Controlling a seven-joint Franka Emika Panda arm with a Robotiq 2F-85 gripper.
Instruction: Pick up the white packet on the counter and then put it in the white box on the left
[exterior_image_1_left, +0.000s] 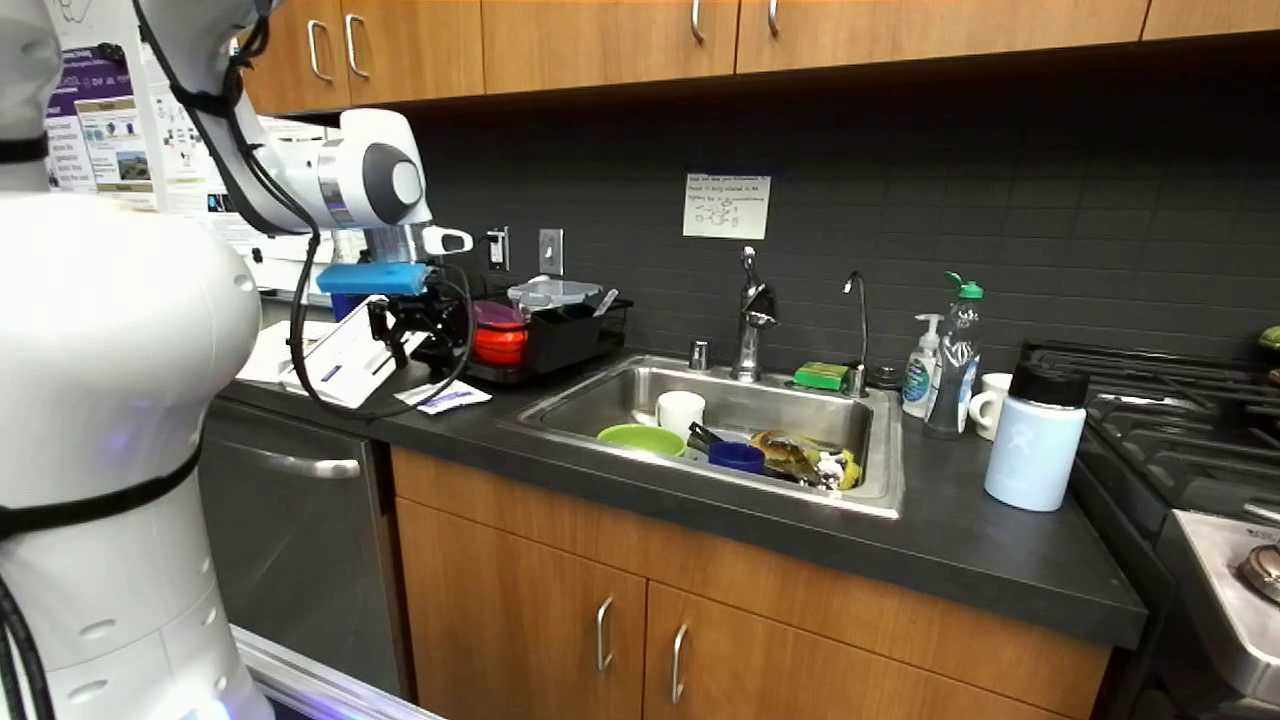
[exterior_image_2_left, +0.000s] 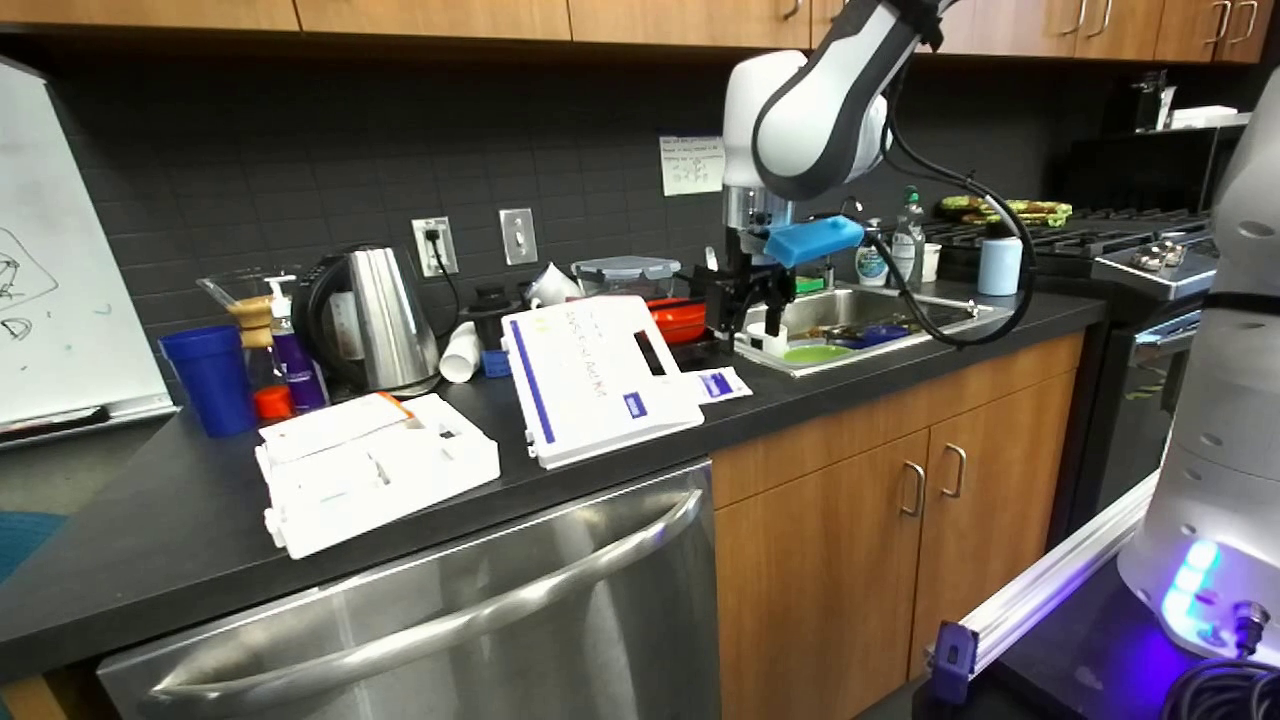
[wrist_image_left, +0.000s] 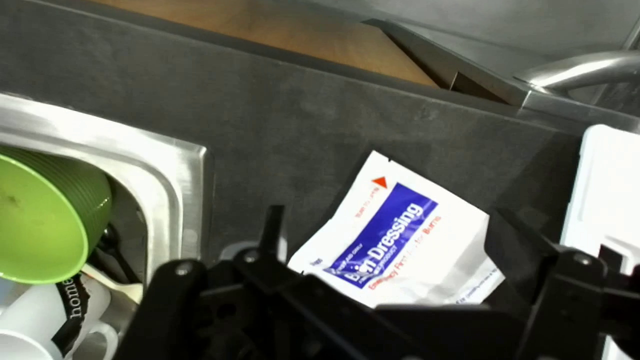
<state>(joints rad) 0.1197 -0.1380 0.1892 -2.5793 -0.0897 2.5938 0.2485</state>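
Observation:
The white packet (wrist_image_left: 400, 235) has a blue label and red print. It lies flat on the dark counter between sink and first-aid case, and shows in both exterior views (exterior_image_1_left: 445, 397) (exterior_image_2_left: 722, 384). The white box appears as an open white first-aid case. Its printed lid (exterior_image_2_left: 585, 370) leans tilted beside the packet, and its tray (exterior_image_2_left: 400, 505) lies farther left. The case's edge shows at right in the wrist view (wrist_image_left: 595, 195). My gripper (wrist_image_left: 392, 220) is open and empty above the packet, fingers apart on either side of it. The fingertips' exact height is unclear.
A sink (exterior_image_1_left: 880, 480) with a green bowl (exterior_image_1_left: 640, 437) and white mug (exterior_image_1_left: 680, 412) is beside the packet. A black rack (exterior_image_1_left: 570, 340) with red bowls stands behind. A kettle (exterior_image_2_left: 385, 320) and blue cup (exterior_image_2_left: 208, 380) stand behind the tray. The counter's front edge is near.

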